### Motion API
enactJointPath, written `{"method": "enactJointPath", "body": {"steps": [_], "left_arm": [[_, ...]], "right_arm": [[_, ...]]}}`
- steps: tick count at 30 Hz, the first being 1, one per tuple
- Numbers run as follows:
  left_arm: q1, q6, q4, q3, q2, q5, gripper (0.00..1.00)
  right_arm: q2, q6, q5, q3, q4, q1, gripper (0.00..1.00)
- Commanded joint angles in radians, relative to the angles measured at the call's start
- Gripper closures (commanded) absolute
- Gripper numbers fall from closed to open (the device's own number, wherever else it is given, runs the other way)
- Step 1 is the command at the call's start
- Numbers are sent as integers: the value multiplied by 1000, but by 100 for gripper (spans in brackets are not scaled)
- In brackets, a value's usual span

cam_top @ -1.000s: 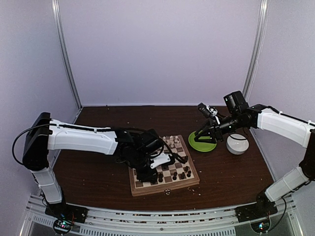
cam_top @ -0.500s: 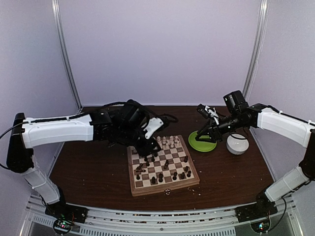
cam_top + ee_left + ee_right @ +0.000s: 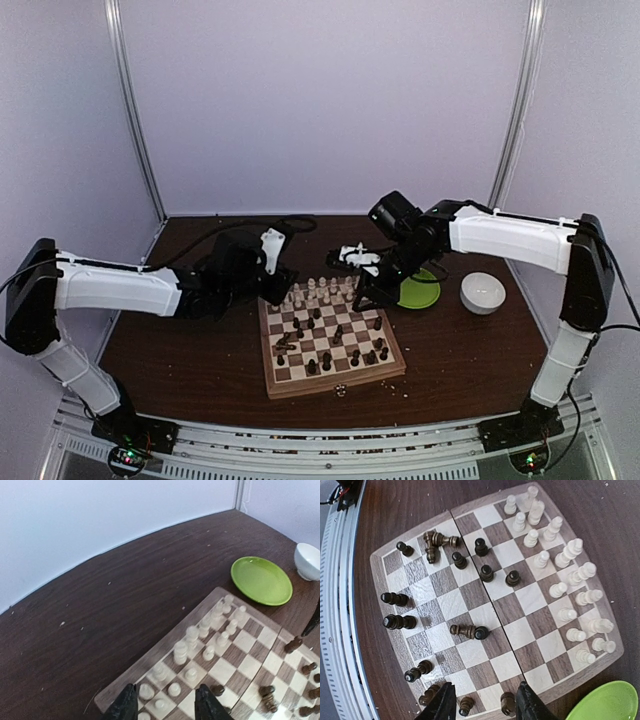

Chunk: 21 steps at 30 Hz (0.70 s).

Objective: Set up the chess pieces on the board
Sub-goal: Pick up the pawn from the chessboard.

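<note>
Our left arm stretches low from the left side toward the far-left corner of the board (image 3: 300, 387). The left gripper (image 3: 165, 707) hovers over the pale pieces (image 3: 192, 645), fingers apart and holding nothing. The board lies mid-table, with pale pieces ranked along its far rows and dark pieces (image 3: 467, 631) scattered nearer us (several toppled). Our right arm bends in over the far-right corner. The right gripper (image 3: 485, 705) points down, spread and empty, with two dark pieces below the gap. Further right sit a green plate (image 3: 425, 293) and a white bowl (image 3: 483, 292).
</note>
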Motion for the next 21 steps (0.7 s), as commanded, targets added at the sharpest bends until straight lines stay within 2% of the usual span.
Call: {"method": "enactJointPath", "body": {"steps": [1, 6, 12, 16, 21], "left_arm": [[7, -80, 256, -168, -116, -159, 59], [23, -123, 359, -282, -172, -202, 58], [24, -114, 424, -309, -162, -198, 59], [24, -107, 561, -390, -196, -205, 58], [24, -104, 536, -374, -179, -197, 58]], "right_arm": [[95, -28, 97, 81, -97, 41, 59], [211, -28, 101, 194, -152, 72, 59], [252, -17, 122, 212, -147, 111, 57], [285, 1, 154, 232, -150, 126, 58], [319, 16, 159, 263, -157, 128, 61]]}}
